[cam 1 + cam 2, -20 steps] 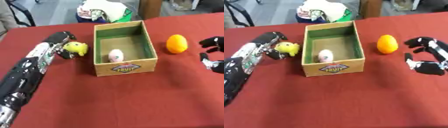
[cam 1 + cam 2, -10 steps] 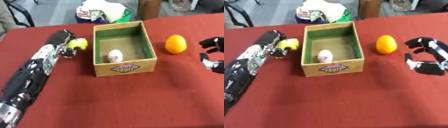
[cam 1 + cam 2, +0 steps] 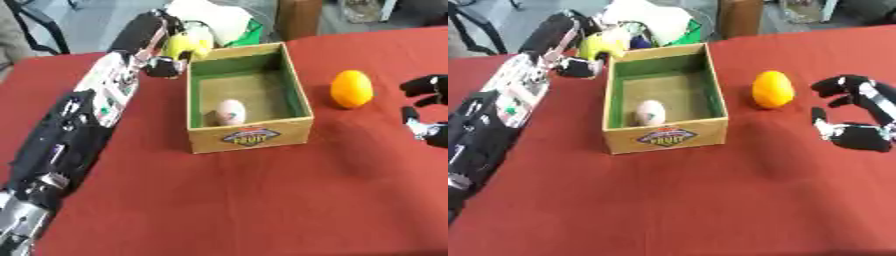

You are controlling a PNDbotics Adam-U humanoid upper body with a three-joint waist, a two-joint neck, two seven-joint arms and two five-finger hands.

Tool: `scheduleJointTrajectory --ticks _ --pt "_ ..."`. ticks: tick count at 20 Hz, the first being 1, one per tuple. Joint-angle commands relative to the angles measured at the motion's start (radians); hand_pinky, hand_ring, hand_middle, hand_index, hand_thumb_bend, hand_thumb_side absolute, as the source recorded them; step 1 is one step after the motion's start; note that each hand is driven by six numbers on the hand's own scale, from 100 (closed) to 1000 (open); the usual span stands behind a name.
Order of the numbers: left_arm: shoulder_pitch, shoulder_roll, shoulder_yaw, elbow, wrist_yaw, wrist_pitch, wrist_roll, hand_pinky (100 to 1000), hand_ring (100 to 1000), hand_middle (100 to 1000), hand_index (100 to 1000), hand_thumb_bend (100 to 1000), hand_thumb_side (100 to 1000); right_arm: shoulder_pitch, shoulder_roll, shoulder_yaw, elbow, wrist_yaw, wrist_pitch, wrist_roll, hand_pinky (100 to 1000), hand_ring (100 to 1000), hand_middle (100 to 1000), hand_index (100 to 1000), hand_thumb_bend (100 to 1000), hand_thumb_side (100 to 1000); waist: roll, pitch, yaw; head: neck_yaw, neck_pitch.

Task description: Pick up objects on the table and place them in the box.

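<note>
Left hand [image 3: 162, 37] gripping yellow object [image 3: 186, 44], box [image 3: 250, 136] label unreadable

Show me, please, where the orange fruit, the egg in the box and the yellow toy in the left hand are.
Orange fruit [image 3: 773, 89]: right eye view, middle of its front.
Egg [image 3: 231, 111]: left eye view, centre of its shell.
Yellow toy [image 3: 186, 45]: left eye view, its body beside the fingers.

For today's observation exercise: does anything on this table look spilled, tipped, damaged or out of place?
Nothing stands out. The box sits upright with a pale egg-shaped object inside, the orange rests beside it, and the left hand holds a yellow object near the box's far corner.
</note>
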Motion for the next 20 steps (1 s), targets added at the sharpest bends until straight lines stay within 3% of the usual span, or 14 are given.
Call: scheduleJointTrajectory --ticks 1,5,9,12,17,20 --pt "-0.037 -0.027 -0.033 -0.010 -0.010 -0.030 -0.039 647 463 416 571 206 100 -0.022 -0.016 -0.003 -0.008 -0.001 -0.003 0.005 754 814 765 799 100 100 -0.007 -0.022 -0.004 0.009 -0.005" --pt "-0.040 -0.082 -0.055 0.052 -0.034 -0.069 -0.068 656 492 454 603 224 100 -0.026 -0.012 -0.001 -0.008 -0.002 -0.004 0.009 754 814 765 799 100 100 -0.010 -0.022 -0.012 0.015 -0.009" --pt "-0.026 -0.104 -0.061 0.096 -0.015 -0.100 -0.085 689 616 601 714 362 100 -0.027 -0.012 -0.002 -0.007 -0.002 -0.005 0.009 754 813 765 799 100 100 -0.010 -0.021 -0.010 0.015 -0.014" --pt "-0.014 -0.095 -0.052 0.087 0.013 -0.100 -0.078 707 657 664 754 431 100 -0.026 -0.015 -0.005 -0.007 -0.001 -0.005 0.006 754 809 762 799 100 100 -0.009 -0.020 -0.006 0.011 -0.015" --pt "0.025 -0.055 -0.025 0.003 0.088 -0.074 -0.052 761 741 774 805 614 302 -0.026 -0.023 -0.009 -0.007 0.003 -0.004 0.003 746 761 744 792 100 104 -0.007 -0.018 0.006 0.003 -0.017" --pt "0.062 -0.024 0.005 -0.081 0.148 -0.040 -0.024 749 710 748 796 606 306 -0.029 -0.031 -0.016 -0.006 0.006 -0.004 -0.003 740 754 742 793 100 103 -0.006 -0.017 0.014 -0.002 -0.020"
